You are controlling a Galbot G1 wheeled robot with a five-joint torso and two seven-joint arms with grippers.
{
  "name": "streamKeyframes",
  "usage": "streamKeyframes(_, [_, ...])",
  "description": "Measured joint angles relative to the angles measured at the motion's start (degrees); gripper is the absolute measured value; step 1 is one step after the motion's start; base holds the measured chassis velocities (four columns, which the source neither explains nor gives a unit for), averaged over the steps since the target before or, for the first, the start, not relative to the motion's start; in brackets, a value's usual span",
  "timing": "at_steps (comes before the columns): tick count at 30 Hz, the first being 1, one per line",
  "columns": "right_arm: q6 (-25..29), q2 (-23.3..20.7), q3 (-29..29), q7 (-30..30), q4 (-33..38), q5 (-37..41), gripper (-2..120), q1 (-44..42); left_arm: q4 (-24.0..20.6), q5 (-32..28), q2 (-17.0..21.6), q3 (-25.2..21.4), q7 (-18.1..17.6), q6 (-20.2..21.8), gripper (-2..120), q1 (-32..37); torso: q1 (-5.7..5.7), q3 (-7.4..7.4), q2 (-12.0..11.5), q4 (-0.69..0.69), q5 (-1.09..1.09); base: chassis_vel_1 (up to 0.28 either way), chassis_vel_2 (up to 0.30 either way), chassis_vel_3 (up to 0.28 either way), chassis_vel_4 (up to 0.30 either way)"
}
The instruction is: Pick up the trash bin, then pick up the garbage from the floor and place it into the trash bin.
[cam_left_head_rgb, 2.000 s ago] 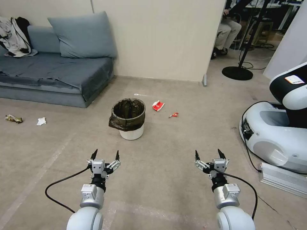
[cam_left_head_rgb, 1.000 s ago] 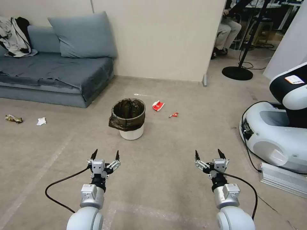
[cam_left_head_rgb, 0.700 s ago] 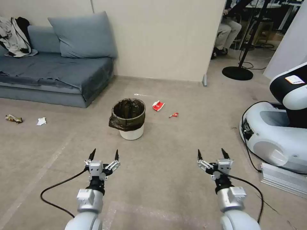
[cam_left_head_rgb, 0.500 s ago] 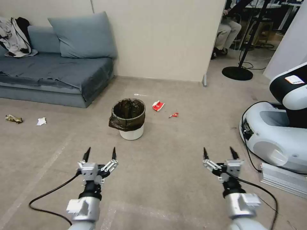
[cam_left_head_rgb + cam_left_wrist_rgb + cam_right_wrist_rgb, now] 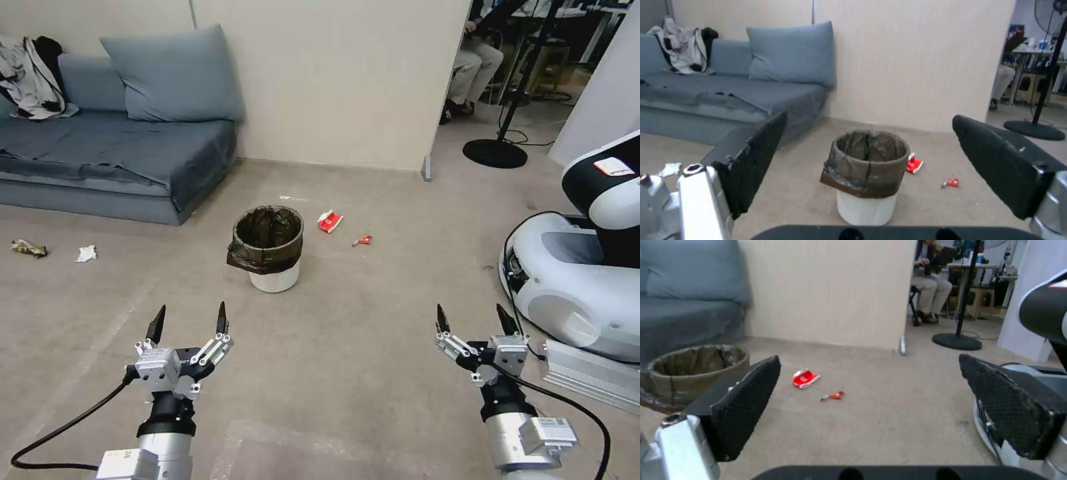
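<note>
bin (image 5: pixel 269 248) upright on floor (lined) | 2 red scraps (image 5: pixel 329 221) beside | left gripper (image 5: pixel 189 319), right gripper (image 5: pixel 473 320) spread wide, empty, short of bin

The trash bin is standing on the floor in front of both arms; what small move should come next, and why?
Probably the left tool should reach forward toward the trash bin. The bin stands upright and untouched ahead of it, and the tool is open, empty and well short of the rim. The right tool, also open, hangs farther to the side. The red carton can wait.
</note>
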Motion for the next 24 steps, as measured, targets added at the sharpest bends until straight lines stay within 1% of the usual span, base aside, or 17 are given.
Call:
streamKeyframes(9, [-0.3,-0.4,0.2,0.0,-0.9,0.2,100,0.0,0.7,1.4,0.2,-0.1,-0.5,1.9,100,0.0,0.00,0.00,0.0,0.00,0.00,0.000,0.000,0.000,0.000])
streamKeyframes(18, [0.2,-0.6,0.0,0.0,-2.1,-0.2,100,0.0,2.7,4.1,0.9,-0.3,-0.9,2.0,100,0.4,0.00,0.01,0.0,0.00,0.00,0.000,0.000,0.000,0.000])
streamKeyframes(24, [0.2,-0.9,0.2,0.1,-2.0,-0.2,100,0.0,2.2,4.1,1.0,0.2,-1.3,2.4,100,0.5,0.00,0.01,0.0,0.00,0.00,0.000,0.000,0.000,0.000])
